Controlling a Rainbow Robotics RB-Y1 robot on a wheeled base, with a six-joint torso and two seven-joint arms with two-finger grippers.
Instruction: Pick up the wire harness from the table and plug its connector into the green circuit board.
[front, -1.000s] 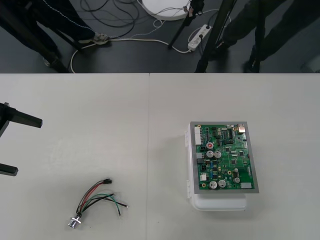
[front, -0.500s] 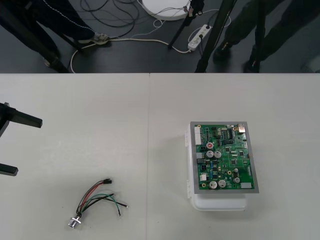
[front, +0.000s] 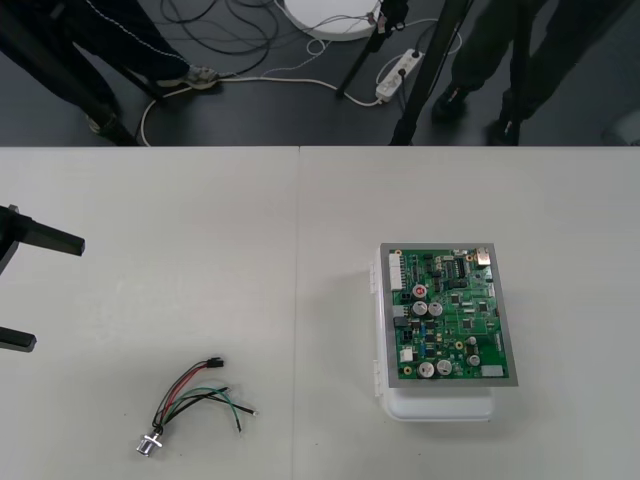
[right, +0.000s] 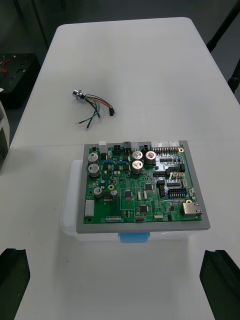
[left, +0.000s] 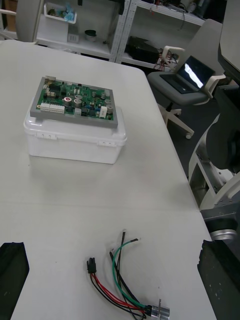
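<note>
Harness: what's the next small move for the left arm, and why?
Probably move the left gripper over toward the harness, aiming at its plug end. The harness lies loose on the table, apart from the board and on the left arm's side. The left gripper is open at the table's left edge, holding nothing.

On table: harness; white base.

The front view looks steeply down – both wrist views, from opposite sides, share the circuit board and harness.
</note>
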